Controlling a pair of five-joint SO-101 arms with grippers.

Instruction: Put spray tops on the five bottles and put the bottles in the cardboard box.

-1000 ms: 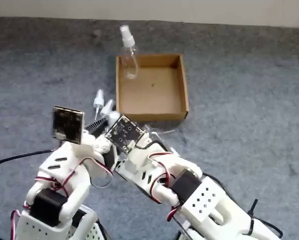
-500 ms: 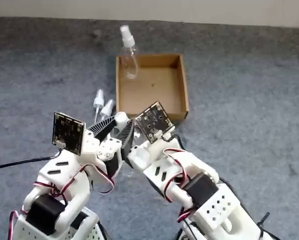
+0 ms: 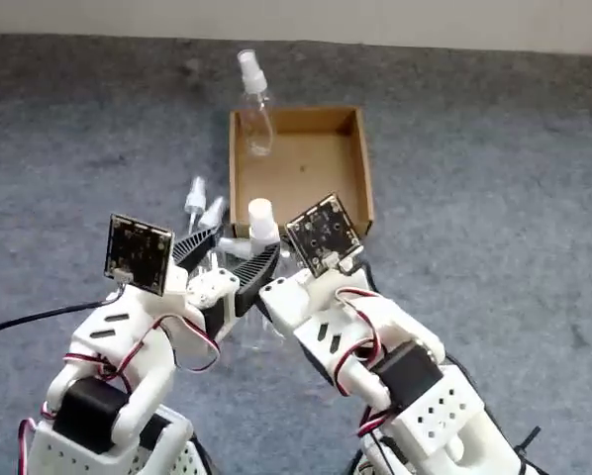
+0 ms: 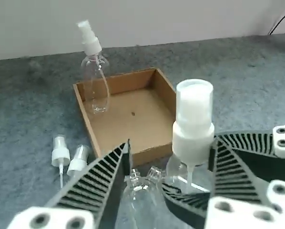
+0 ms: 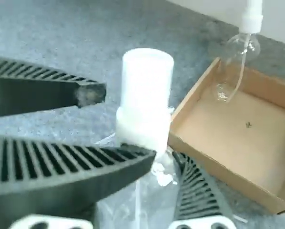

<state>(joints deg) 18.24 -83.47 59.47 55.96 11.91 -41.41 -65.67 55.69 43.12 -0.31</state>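
Note:
A clear bottle with a white spray top (image 3: 261, 220) stands upright in the air just in front of the cardboard box (image 3: 301, 231). My right gripper (image 5: 164, 157) is shut on this bottle (image 5: 146, 100) below its top. My left gripper (image 4: 145, 167) stands open beside it, one finger (image 3: 251, 267) close to the bottle (image 4: 192, 129), and does not grip it. Under the left gripper lie clear bottles without tops (image 4: 137, 191). Another bottle with a spray top (image 3: 257, 114) stands in the box's far left corner.
Two loose spray tops (image 3: 195, 198) (image 3: 214, 212) lie on the grey carpet left of the box. The box floor (image 4: 128, 114) is bare apart from the one bottle. Open carpet lies to the right of the box and on the far left.
The right wrist swung right and rose, bringing the topped bottle up and nearer the box. The left gripper's fingers spread apart beside it.

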